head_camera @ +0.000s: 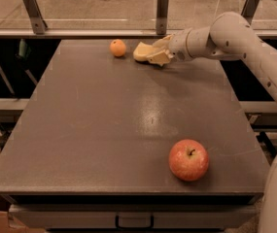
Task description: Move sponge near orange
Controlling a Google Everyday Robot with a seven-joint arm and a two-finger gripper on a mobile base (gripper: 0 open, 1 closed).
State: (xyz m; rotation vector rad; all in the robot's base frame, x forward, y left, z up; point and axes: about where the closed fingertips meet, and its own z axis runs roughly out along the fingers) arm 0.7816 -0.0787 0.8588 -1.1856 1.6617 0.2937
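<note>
The pale yellow sponge [142, 51] is at the far edge of the table, just right of the small orange [118, 47], with a narrow gap between them. My gripper [154, 52] reaches in from the right and is opening at the sponge's right end. The sponge is low, at or just above the tabletop. The cream arm runs back to the right edge of the view.
A red-yellow apple [189, 159] sits near the table's front right. The dark table [104, 130] ends at a rail with metal posts [162, 6] behind the sponge and orange. A drawer handle [134, 222] shows below the front edge.
</note>
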